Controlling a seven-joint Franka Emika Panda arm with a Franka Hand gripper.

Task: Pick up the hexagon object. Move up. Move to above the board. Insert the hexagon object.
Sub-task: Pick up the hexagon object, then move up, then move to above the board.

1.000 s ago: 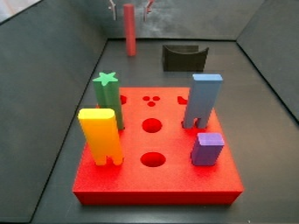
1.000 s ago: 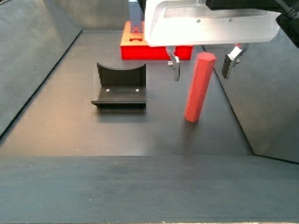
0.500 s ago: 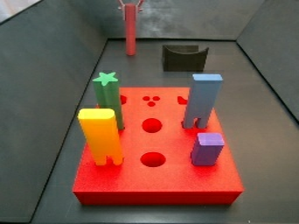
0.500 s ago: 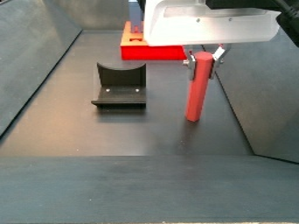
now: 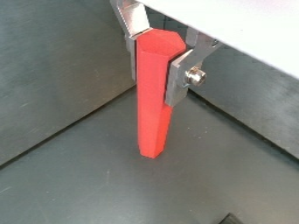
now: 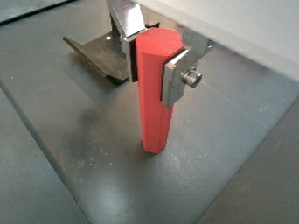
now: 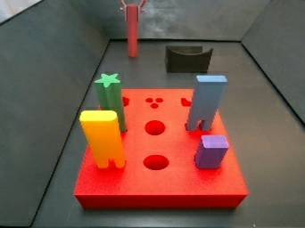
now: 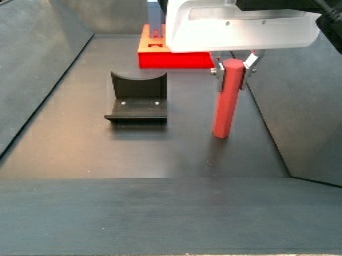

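- Since the frame a second ago, the gripper (image 8: 234, 62) has stayed at the red rod's top end, and the fingers that stood apart on either side are now drawn in against it; over the last half second nothing has shifted.
- Both wrist views show the flat silver fingers (image 5: 177, 73) pressed to opposite faces of the hexagon object (image 5: 155, 92), so the gripper (image 6: 156, 54) is closed on the rod near its top.
- Standing upright, the hexagon object (image 8: 227, 98) appears to have its lower end resting on the dark floor (image 8: 160, 150), though the contact itself is hard to judge from these angles.
- A wrist view shows the rod's top face (image 6: 156, 37) as a flat hexagon lying between the two plates.
- Just to one side of the rod sits the fixture (image 8: 135, 97), a dark bracket on a base plate, apart from it; it also shows behind the rod in a wrist view (image 6: 100, 51).
- Farther off lies the board (image 7: 159, 165), well apart from the rod (image 7: 132, 34), which stands at the far end of the floor in that side view.
- On the board stand a yellow peg (image 7: 103, 137), a green star-topped peg (image 7: 110, 98), a tall blue peg (image 7: 206, 102) and a short purple block (image 7: 212, 151).
- Several holes in the board's top are open, among them a round one (image 7: 156, 162) near its front edge.
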